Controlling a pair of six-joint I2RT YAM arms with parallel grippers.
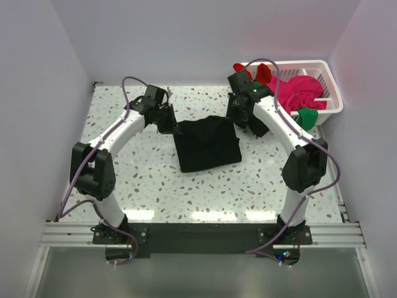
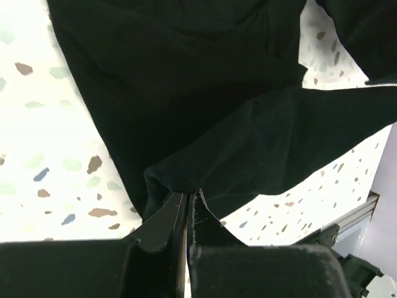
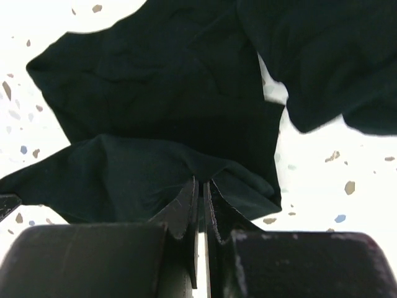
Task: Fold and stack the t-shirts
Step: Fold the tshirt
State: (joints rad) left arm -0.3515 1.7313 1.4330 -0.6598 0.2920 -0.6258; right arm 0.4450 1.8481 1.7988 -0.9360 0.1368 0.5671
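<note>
1. Fingers (image 2: 162, 218) of the left gripper (image 2: 187, 197) are seen clenched on a raised fold of the black t-shirt (image 2: 205, 93), the cloth tented up into the pinch
2. On the opposite side, the right gripper (image 3: 201, 186) is likewise closed tight on a bunched edge of the same garment
3. From overhead, the black t-shirt is found as a rough square on the speckled table (image 1: 124, 180), between the two arms, one side held by each
4. A magenta-pink t-shirt (image 1: 301, 90), a red t-shirt (image 1: 263, 71) and a green t-shirt (image 1: 308, 116) are left heaped in and over the white basket (image 1: 329, 74) at the far right corner
5. The cloth is judged soft, light and limp: sagging is to be expected from any held point, and a thin single layer could slip out of a narrow pinch
6. A hold is best taken at corners or along the hem, where doubled layers give some bulk, with both sides lifted evenly so the fold is laid flat
</note>
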